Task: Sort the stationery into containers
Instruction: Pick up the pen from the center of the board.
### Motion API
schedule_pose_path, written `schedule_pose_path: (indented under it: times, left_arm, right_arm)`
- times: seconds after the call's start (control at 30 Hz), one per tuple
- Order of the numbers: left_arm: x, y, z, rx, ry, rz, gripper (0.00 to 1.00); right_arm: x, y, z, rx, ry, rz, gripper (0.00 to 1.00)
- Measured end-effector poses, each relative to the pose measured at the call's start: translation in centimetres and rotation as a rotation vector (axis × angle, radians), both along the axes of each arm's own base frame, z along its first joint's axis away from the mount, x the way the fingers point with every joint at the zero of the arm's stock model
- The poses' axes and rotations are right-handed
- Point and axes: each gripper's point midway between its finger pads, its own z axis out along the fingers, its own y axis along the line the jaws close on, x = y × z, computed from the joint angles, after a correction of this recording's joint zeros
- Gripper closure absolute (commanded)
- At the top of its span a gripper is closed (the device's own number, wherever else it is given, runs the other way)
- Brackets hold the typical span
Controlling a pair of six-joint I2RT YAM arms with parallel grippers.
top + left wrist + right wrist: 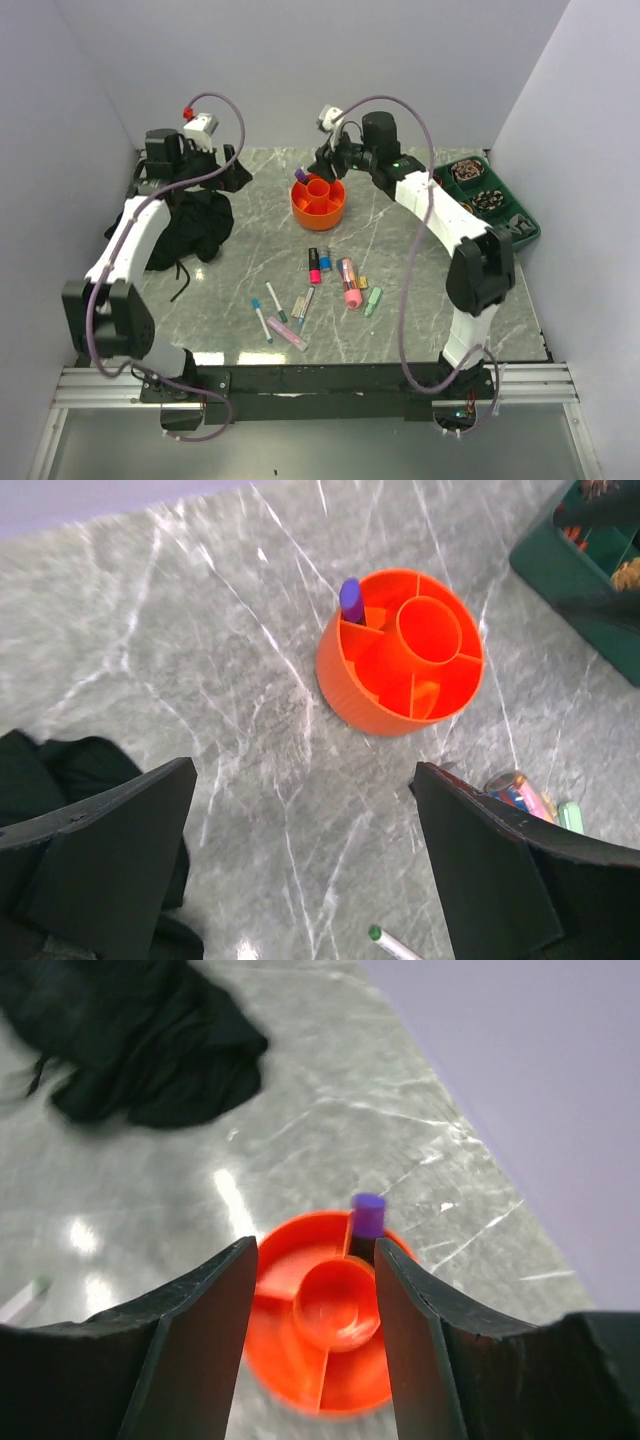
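Note:
The round orange holder (318, 220) stands at the back middle of the marble table. A purple-capped marker (301, 176) stands upright in one of its ring compartments. My right gripper (324, 168) hovers well above the holder, open, with nothing between its fingers. In the right wrist view the holder (300, 1385) and the marker (368, 1215) show between the spread jaws of that gripper (312, 1330). My left gripper (236, 170) hangs wide open over bare table, left of the holder (350, 690). Several pens and highlighters (349, 283) lie loose in front of the holder.
A black cloth bundle (190, 225) lies at the left under my left arm. A dark green compartment tray (520, 225) sits at the right back edge. A green-tipped white pen (390, 942) lies in front of the holder. Lilac walls close in the table.

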Motion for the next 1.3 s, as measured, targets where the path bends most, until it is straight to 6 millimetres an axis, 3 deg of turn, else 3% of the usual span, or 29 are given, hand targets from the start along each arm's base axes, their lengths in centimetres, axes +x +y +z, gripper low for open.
schedule_pose_path:
  times: [0.1, 0.17, 0.23, 0.33, 0.4, 0.5, 0.6, 0.83, 1.1, 1.3]
  left_arm:
    - [-1.7, 0.9, 2.0, 0.004, -0.055, 0.051, 0.0]
    - [-2.9, 1.7, 2.8, 0.006, -0.083, 0.083, 0.01]
    - [-3.9, 2.8, 3.0, 0.008, -0.091, 0.121, 0.01]
    - [-4.9, 5.0, 2.3, 0.019, -0.077, 0.201, 0.01]
    - [-5.5, 6.2, 1.2, 0.029, -0.048, 0.243, 0.01]
    - [-6.9, 7.1, -0.6, 0.049, -0.007, 0.272, 0.01]
    - [-8.6, 7.2, -1.6, 0.066, 0.008, 0.275, 0.01]
    - [-10.7, 7.5, -1.3, 0.063, -0.022, 0.287, 0.01]
    - [-10.8, 9.1, -1.9, 0.06, -0.007, 0.339, 0.0]
    - [-10.7, 9.2, -2.2, 0.053, 0.006, 0.339, 0.01]
  right_arm:
    - [-4.3, 0.5, 0.8, -0.126, -0.06, 0.13, 0.4]
    - [-8.4, 1.9, -0.7, -0.24, -0.072, 0.263, 0.4]
    - [-12.2, 3.0, -3.4, -0.354, -0.058, 0.39, 0.4]
    - [-18.7, 3.6, -9.6, -0.548, -0.006, 0.596, 0.41]
    - [-22.0, 2.6, -13.3, -0.662, 0.027, 0.694, 0.42]
    - [-25.0, -0.2, -17.5, -0.834, 0.046, 0.816, 0.42]
    - [-24.9, -1.7, -18.7, -0.938, -0.004, 0.883, 0.43]
    - [-21.5, -2.4, -20.1, -1.11, -0.197, 1.002, 0.43]
    - [-18.1, -1.3, -21.2, -1.172, -0.347, 1.094, 0.43]
    - [-17.0, -1.5, -22.5, -1.19, -0.371, 1.14, 0.44]
